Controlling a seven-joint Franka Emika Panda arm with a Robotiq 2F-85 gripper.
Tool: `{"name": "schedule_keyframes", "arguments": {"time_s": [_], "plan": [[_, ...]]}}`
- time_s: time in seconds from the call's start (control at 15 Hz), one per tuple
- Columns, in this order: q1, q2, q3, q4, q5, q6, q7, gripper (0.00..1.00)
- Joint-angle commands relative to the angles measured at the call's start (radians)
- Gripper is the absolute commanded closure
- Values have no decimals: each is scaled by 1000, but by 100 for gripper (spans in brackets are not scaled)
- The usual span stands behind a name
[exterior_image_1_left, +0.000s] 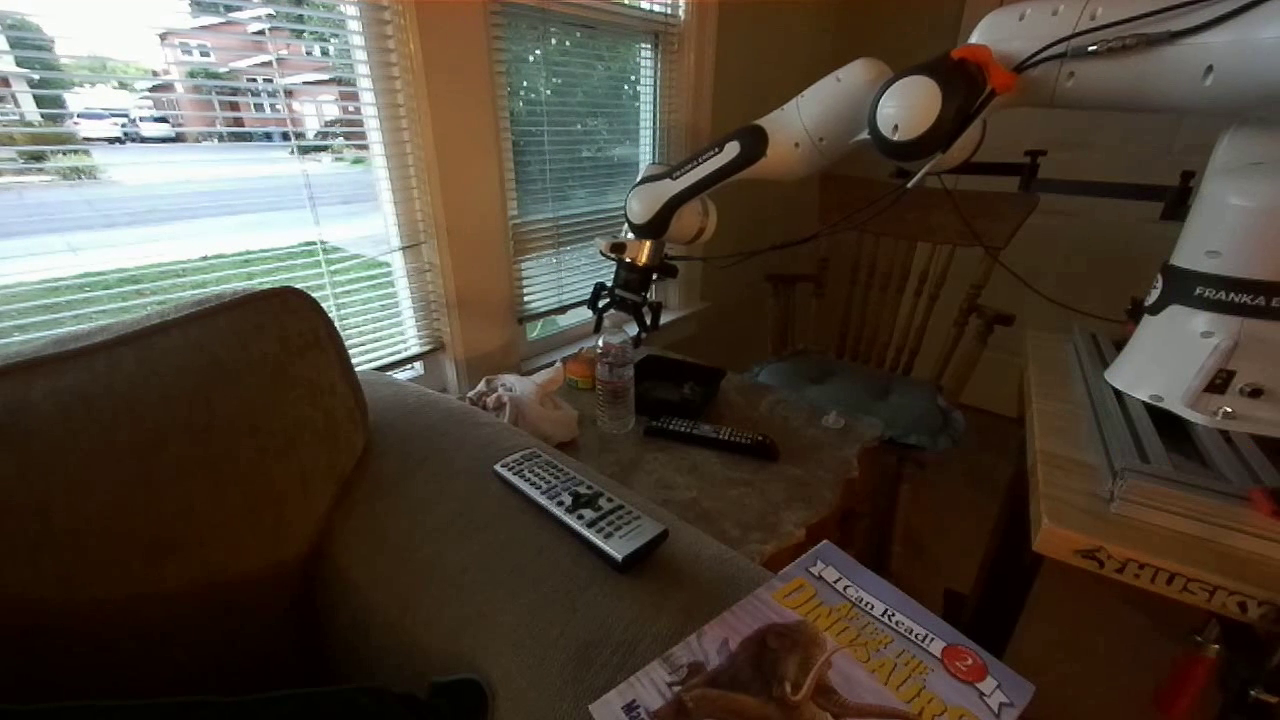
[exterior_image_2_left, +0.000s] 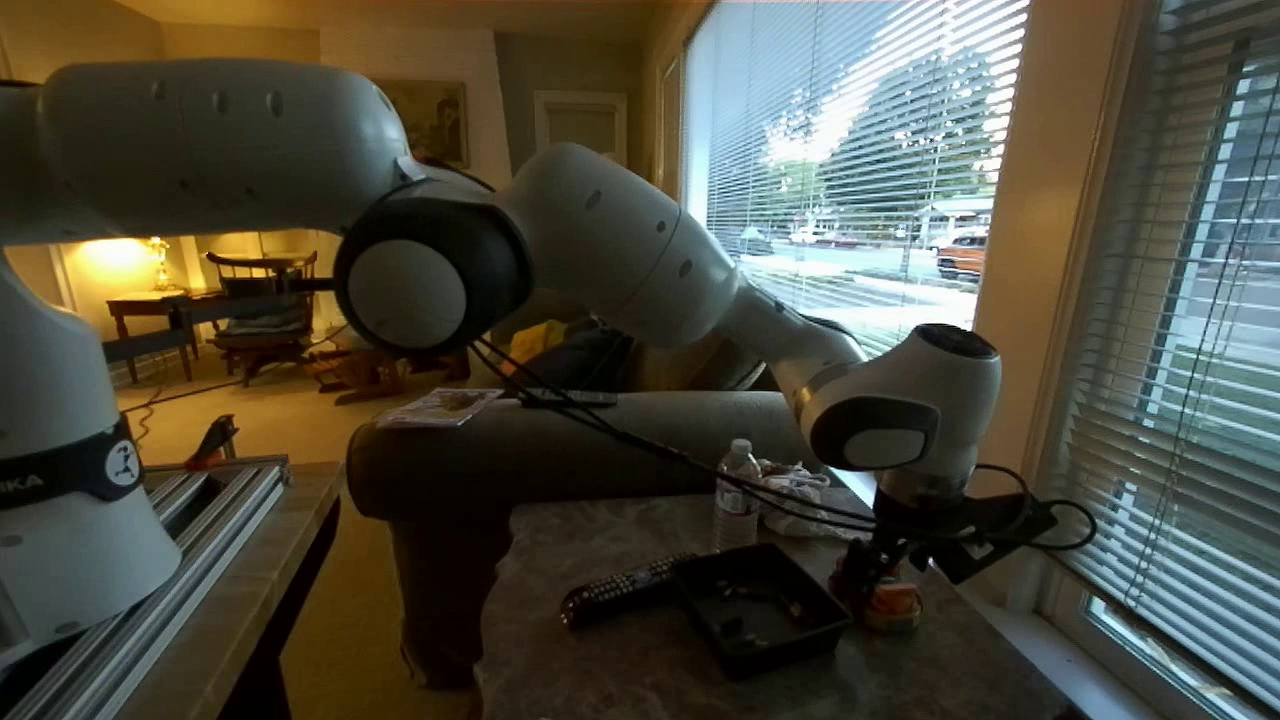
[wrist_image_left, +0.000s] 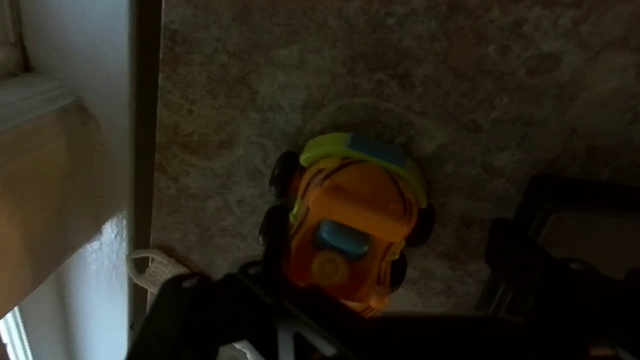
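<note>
My gripper (wrist_image_left: 392, 245) is open and points down in the wrist view, with its dark fingers spread wide. An orange toy car (wrist_image_left: 352, 210) with a yellow-green bumper, a blue seat and black wheels stands on the mottled table top (wrist_image_left: 240, 90) between the fingers, nearer the left one. I cannot tell whether that finger touches it. In an exterior view the gripper (exterior_image_2_left: 875, 570) is low over the toy car (exterior_image_2_left: 895, 607), partly hiding it. In an exterior view the gripper (exterior_image_1_left: 625, 322) shows behind a clear water bottle (exterior_image_1_left: 615, 390), and the toy car (exterior_image_1_left: 579, 370) is partly hidden.
A black tray (exterior_image_2_left: 790, 650) stands beside the toy car. A black remote (exterior_image_2_left: 625, 588) lies by the tray. A whitish crumpled bag (exterior_image_1_left: 530, 405) is near the bottle. A silver remote (exterior_image_1_left: 580, 507) and a book (exterior_image_1_left: 830, 655) lie on the sofa arm (exterior_image_1_left: 420, 510). The window wall borders the table.
</note>
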Motion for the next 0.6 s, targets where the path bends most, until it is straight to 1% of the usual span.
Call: {"name": "schedule_keyframes", "arguments": {"time_s": [0.0, 0.07, 0.13, 0.53], "plan": [[-22, 2, 31, -23, 30, 57, -36, 0], [-22, 3, 34, -19, 33, 46, -23, 0], [-12, 4, 10, 3, 12, 19, -2, 0], [-14, 4, 17, 3, 17, 19, -2, 0]]}}
